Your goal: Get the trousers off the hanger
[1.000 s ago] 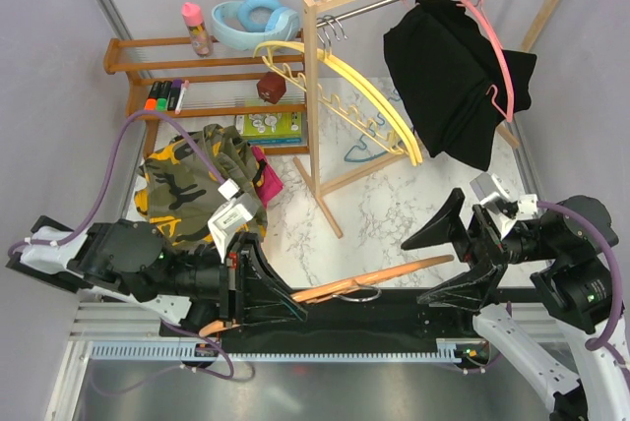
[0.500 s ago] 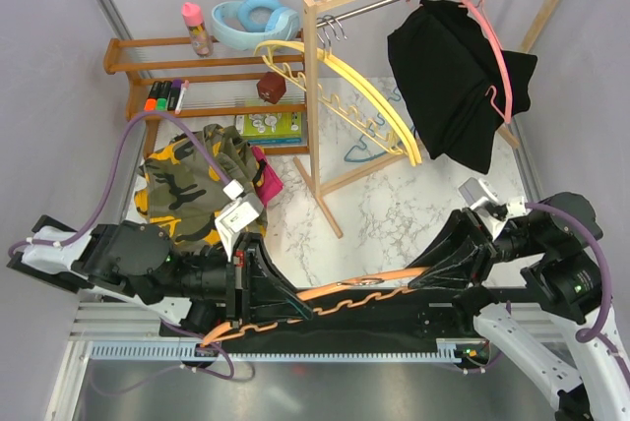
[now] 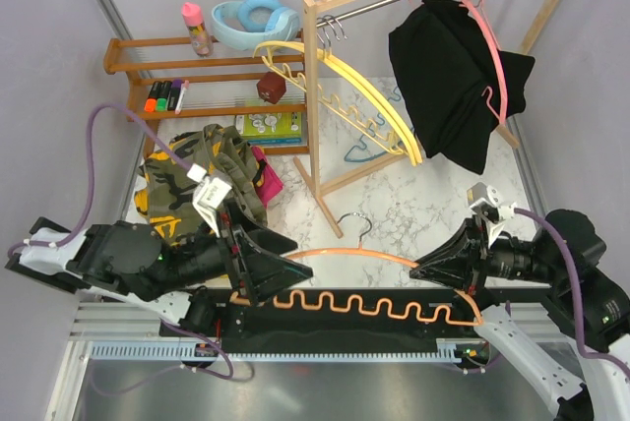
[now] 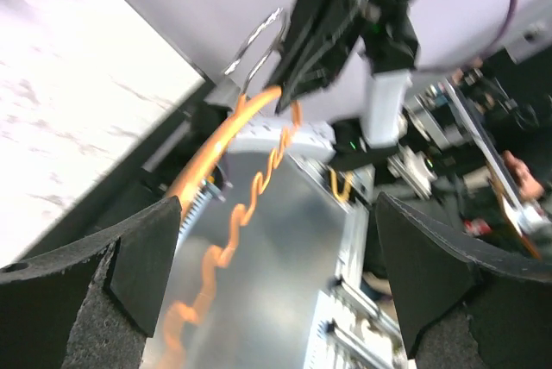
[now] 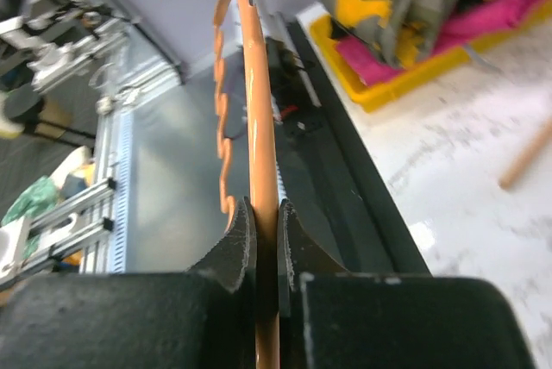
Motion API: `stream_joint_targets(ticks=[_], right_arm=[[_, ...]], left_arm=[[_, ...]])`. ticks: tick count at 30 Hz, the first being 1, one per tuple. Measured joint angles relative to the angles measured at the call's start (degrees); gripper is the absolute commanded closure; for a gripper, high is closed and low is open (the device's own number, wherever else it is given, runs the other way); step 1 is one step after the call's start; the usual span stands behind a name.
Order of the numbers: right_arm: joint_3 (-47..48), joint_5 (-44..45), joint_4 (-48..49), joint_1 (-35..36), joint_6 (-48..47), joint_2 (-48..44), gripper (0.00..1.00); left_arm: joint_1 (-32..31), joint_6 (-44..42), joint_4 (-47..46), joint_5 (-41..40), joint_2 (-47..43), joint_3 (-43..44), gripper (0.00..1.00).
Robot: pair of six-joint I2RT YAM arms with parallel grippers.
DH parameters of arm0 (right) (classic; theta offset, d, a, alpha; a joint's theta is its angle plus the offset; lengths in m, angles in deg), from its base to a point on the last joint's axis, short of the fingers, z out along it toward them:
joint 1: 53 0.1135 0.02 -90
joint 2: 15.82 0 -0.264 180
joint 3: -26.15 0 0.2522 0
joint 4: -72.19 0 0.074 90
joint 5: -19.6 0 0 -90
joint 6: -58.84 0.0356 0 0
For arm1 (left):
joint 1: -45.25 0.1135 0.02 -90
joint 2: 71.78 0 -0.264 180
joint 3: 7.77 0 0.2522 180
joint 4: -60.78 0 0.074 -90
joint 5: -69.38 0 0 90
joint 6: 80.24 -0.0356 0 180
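Found right claw [image 5: 263, 214] pinched tight on one end of the orange hanger [image 5: 257, 110]. Saw left claw [image 4: 278, 214] gaping wide at the hanger's other end, not gripping it. Spotted black trousers [image 3: 453, 87] draped on pink hanger [image 3: 497, 67] at the rail, back right. Noted camouflage trousers [image 3: 187, 185] heaped over magenta trousers [image 3: 266, 183] in yellow tray [image 5: 379, 93], table's left side.

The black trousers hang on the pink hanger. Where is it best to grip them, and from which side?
Probably the free lower corner of the black trousers, approached from the near side, below. They drape over the pink hanger, so the bottom hangs loose; hanger and rail crowd the top.
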Motion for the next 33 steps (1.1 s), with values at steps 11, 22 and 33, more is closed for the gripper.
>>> stream_joint_targets(ticks=[11,22,33], right_arm=[[1.07,37.35,-26.91,0.02,-3.76,0.76,1.00],[2.82,64.67,-16.22,0.15,-3.56,5.79,1.00],[2.51,71.14,13.35,0.26,-11.50,13.07,1.00]], left_arm=[[0.02,-9.09,4.81,-20.02,1.92,3.30,0.00],[0.00,-12.02,6.93,-21.27,13.22,3.76,0.00],[0.00,-8.98,7.50,-18.86,6.86,-0.20,0.01]])
